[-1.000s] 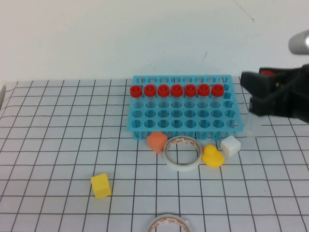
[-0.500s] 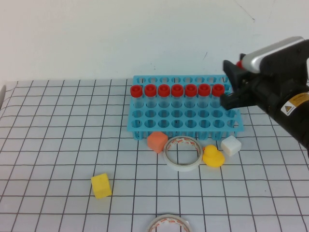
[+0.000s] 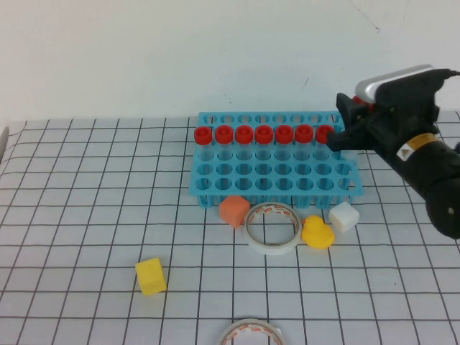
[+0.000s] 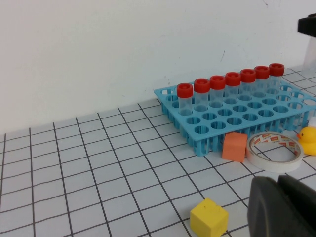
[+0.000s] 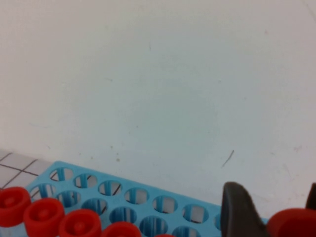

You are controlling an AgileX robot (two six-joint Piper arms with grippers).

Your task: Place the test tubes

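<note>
One red-capped tube (image 5: 295, 224) clenched in right gripper (image 3: 345, 126) over rack (image 3: 273, 195); left gripper (image 4: 277, 197) closed near yellow cube (image 4: 209, 218)

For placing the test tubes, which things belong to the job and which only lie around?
Job: blue rack; seven capped tubes; eighth tube, held by right tool over the rack's right end.
Lying about: orange cube, tape roll, second tape roll, duck, white cube, yellow cube; left tool, shut, near it.

We seem to be at a lab test bench: gridded tabletop (image 3: 72, 215), bare white wall (image 3: 215, 50), blue test tube rack (image 3: 275, 159) holding red-capped tubes (image 3: 244, 134).
</note>
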